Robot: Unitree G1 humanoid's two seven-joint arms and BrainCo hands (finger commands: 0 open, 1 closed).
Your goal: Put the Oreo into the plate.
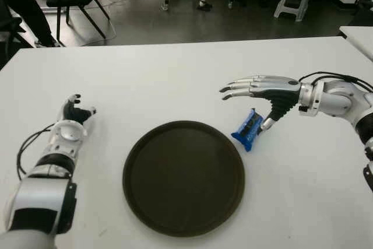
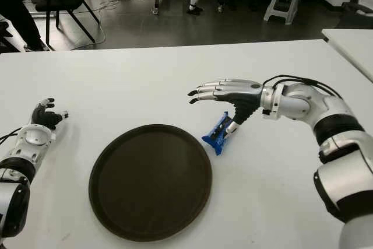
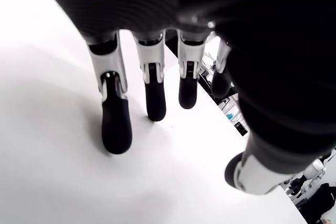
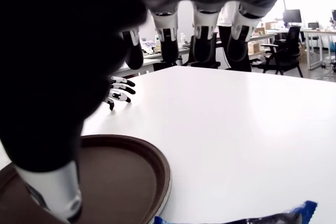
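- Sitting at the lower left of the left eye view, the left hand shows beside the table's left edge, well apart from everything the task needs; its wrist view shows the fingers extended and relaxed over bare white tabletop, holding nothing.
- Filling the lower middle of the frame, the dark round plate holds nothing.
- Lying just off the plate's upper right rim, the blue Oreo packet looks close to that rim, though I cannot tell whether the two touch. Its long axis runs on a diagonal, from upper right down toward the rim.
- Hovering at the middle right, the right hand is spread flat, palm down, with its fingers pointing toward the frame's left and clutching nothing. Its thumb hangs down beside the packet's upper right end; contact there is not clear.
- Judging from this, the packet lies directly below the right hand and slightly plate-side of the thumb, so the right hand is far the nearer one.
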